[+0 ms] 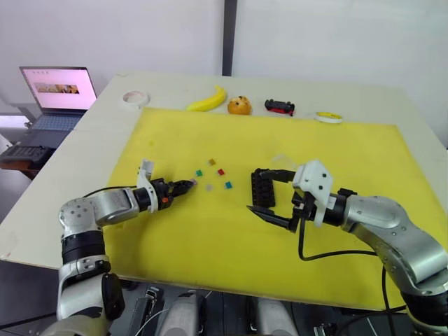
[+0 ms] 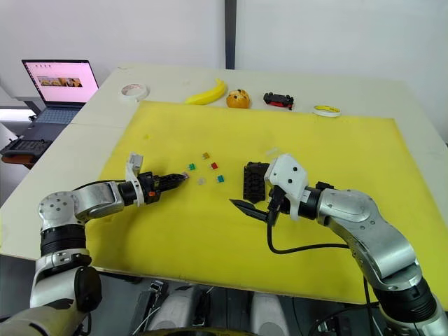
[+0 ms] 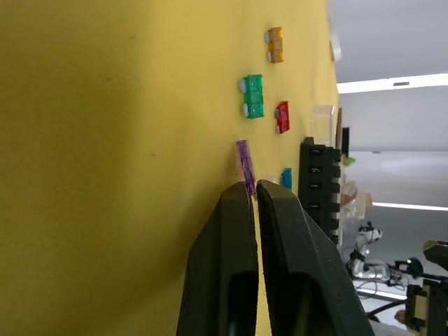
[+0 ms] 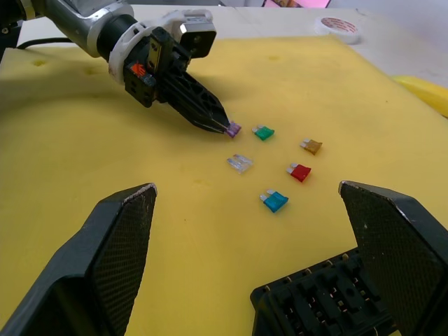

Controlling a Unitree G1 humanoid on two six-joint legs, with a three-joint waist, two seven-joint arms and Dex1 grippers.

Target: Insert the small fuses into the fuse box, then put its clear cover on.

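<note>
Fuses lie scattered mid-mat: green (image 4: 264, 132), orange (image 4: 311, 145), red (image 4: 299, 171), teal (image 4: 275, 201), grey (image 4: 239, 163). A purple fuse (image 4: 233, 129) is pinched by the closed left gripper (image 3: 252, 190). The fuse box (image 1: 263, 187) is framed by the wide-open, empty right gripper (image 4: 248, 203). The cover (image 1: 282, 160) is barely made out beyond. A banana (image 1: 208, 101) is seen far off.

Even, bright overhead light washes the yellow mat (image 1: 210, 231), with only soft, short shadows falling beneath the left gripper (image 1: 187, 185) and the right gripper (image 1: 276, 198). In the left wrist view the dark fingers (image 3: 231, 266) loom large and slightly soft at close range, while ceiling light strips beyond them blow out to white. The laptop screen (image 1: 59, 88), far behind the left gripper, glows pale and overexposed.
</note>
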